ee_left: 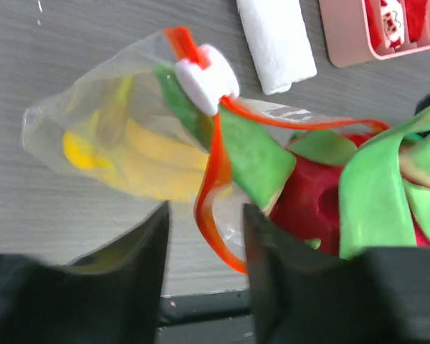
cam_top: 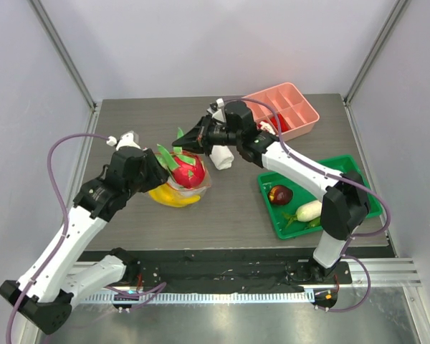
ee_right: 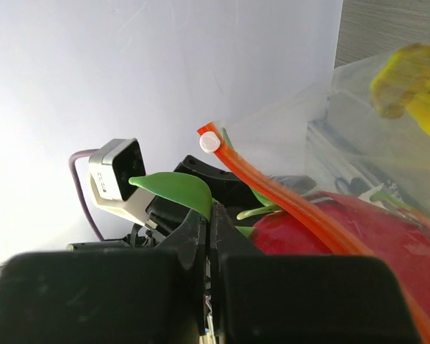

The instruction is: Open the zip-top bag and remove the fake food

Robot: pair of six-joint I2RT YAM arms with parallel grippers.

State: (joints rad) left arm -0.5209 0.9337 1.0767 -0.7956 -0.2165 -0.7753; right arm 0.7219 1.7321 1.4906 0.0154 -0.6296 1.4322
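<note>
Two jaws: left gripper (ee_left: pixel 204 213) parted astride the zip strip (ee_left: pixel 215 168); right gripper (ee_right: pixel 209 215) closed at a leaf (ee_right: pixel 173 188).
zip-top bag (ee_left: pixel 79 118): clear, crinkled; banana (ee_left: pixel 154 165) inside, dragon fruit (ee_left: pixel 312 204) at mouth.

Both arms are built of white links with black joints: the left arm (cam_top: pixel 66 235) and the right arm (cam_top: pixel 301 168). Behind the fingers, each arm carries a thin purple cable (cam_top: pixel 52 168) that forms a wide loop. The left fingers (ee_left: pixel 129 287) and the right fingers (ee_right: pixel 186 244) are matt black and blocky. Just behind the left fingers sits a small grey-white camera box (ee_right: pixel 118 175).
</note>
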